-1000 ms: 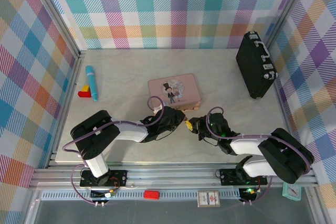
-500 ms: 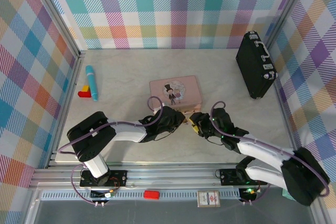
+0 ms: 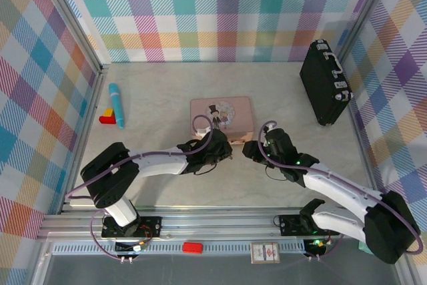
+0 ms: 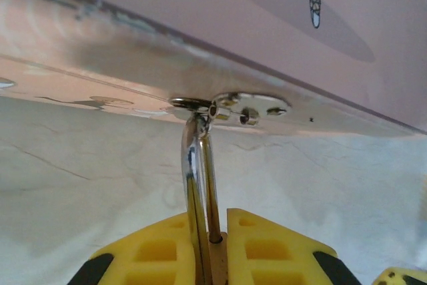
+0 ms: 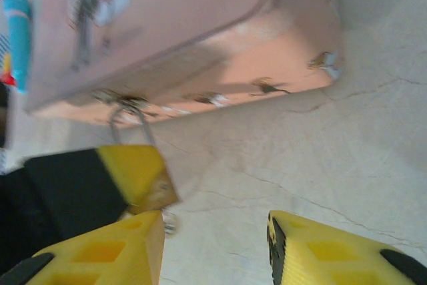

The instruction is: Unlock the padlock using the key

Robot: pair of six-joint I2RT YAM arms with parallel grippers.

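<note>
The brass padlock [image 4: 217,261] is clamped between the yellow fingers [image 4: 157,251] of my left gripper [image 4: 215,251]. Its silver shackle [image 4: 195,178] runs up through the clasp [image 4: 230,105] on the front of the pink tin [image 3: 221,119]. In the top view the left gripper [image 3: 229,146] sits at the tin's front edge and the right gripper [image 3: 249,151] just to its right. My right gripper [image 5: 213,251] is open with only table between its fingers. A small blurred metal bit, probably the key [image 5: 169,222], pokes out under the padlock [image 5: 157,195] beside my right gripper's left finger.
A black case [image 3: 325,83] stands at the back right near the wall. A blue cylinder [image 3: 117,105] and red and yellow blocks [image 3: 107,117] lie at the left. Checked walls close in the table on three sides.
My right gripper has gone from shut to open and moved up towards the tin. The left gripper, still on the padlock, has shifted slightly towards the tin.
</note>
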